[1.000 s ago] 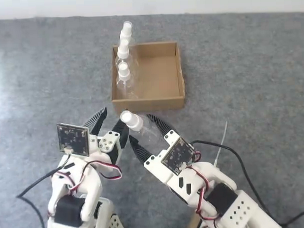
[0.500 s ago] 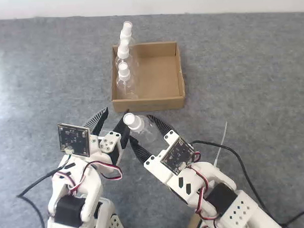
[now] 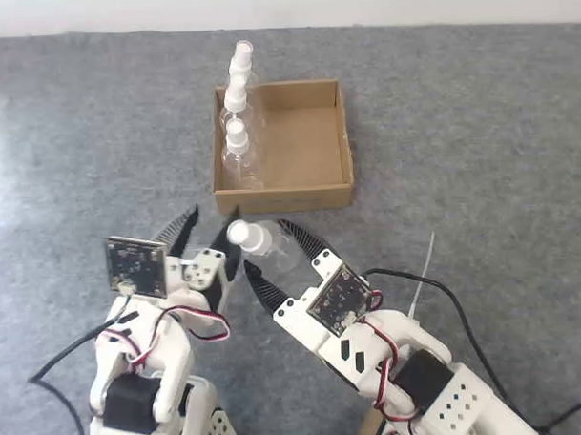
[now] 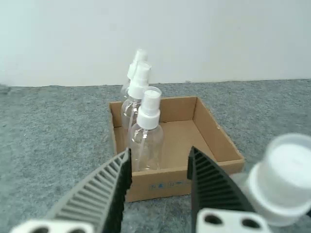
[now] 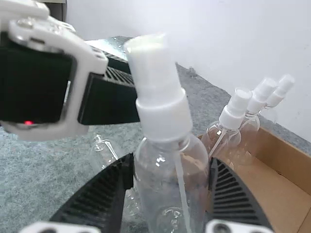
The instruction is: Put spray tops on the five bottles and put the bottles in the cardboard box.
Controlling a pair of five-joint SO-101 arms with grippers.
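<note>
My right gripper is shut on a clear bottle fitted with a white spray top, held upright just in front of the cardboard box. In the right wrist view the bottle stands between the black fingers. My left gripper is open right beside the spray top, with nothing between its fingers. Three capped bottles stand in a row along the box's left wall, also in the left wrist view.
A clear bottle without a top lies on the grey carpet behind the held one. A thin white tube lies on the carpet beside the right arm. The right half of the box floor is bare.
The left arm has shifted a little to the left, still open. The held bottle and its spray top have barely moved.
</note>
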